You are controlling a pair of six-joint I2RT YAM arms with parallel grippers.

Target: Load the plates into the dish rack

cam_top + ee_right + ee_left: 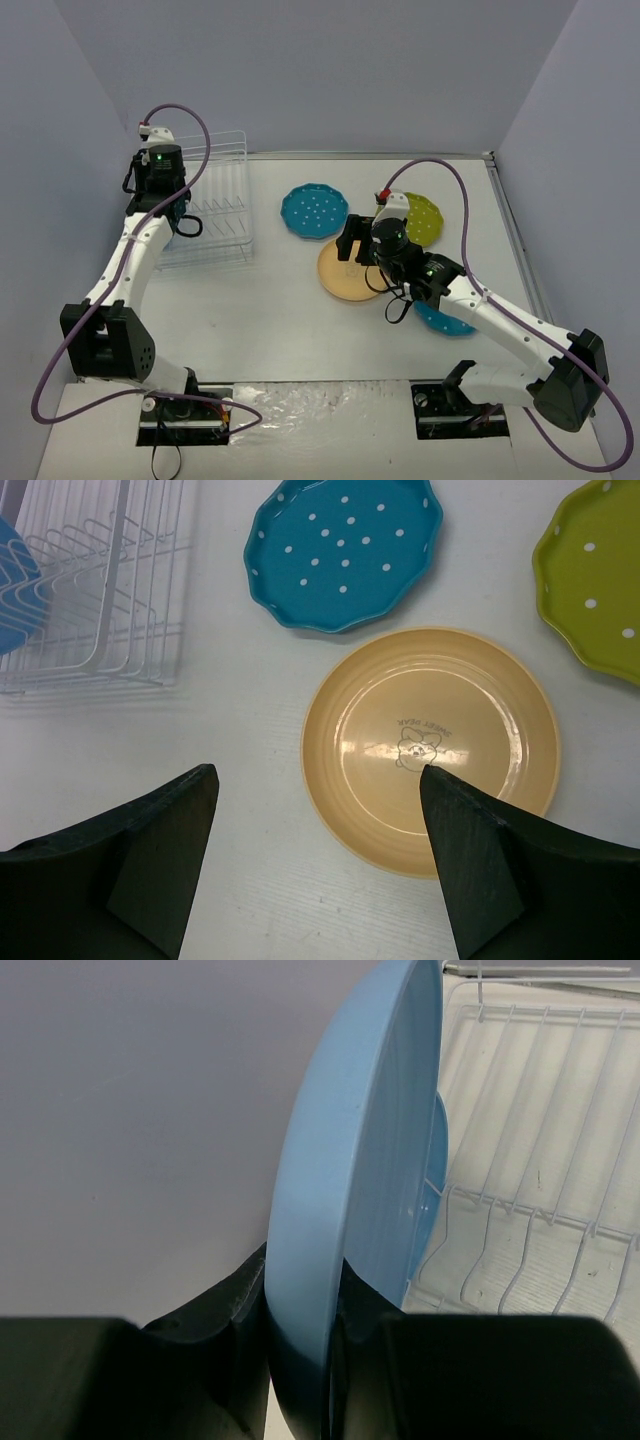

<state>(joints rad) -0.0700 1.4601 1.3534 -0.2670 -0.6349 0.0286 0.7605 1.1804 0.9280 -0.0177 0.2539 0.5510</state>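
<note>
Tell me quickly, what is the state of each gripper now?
Left gripper: closed on a light blue plate at the dish rack.
Right gripper: open, empty, over the orange-yellow plate.

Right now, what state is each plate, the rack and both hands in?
Left hand: shut on light blue plate.
Light blue plate: on edge, at dish rack.
Right hand: open, above orange-yellow plate.
Orange-yellow plate: flat on table.
Teal dotted plate: flat on table.
Lime green plate: flat on table.
</note>
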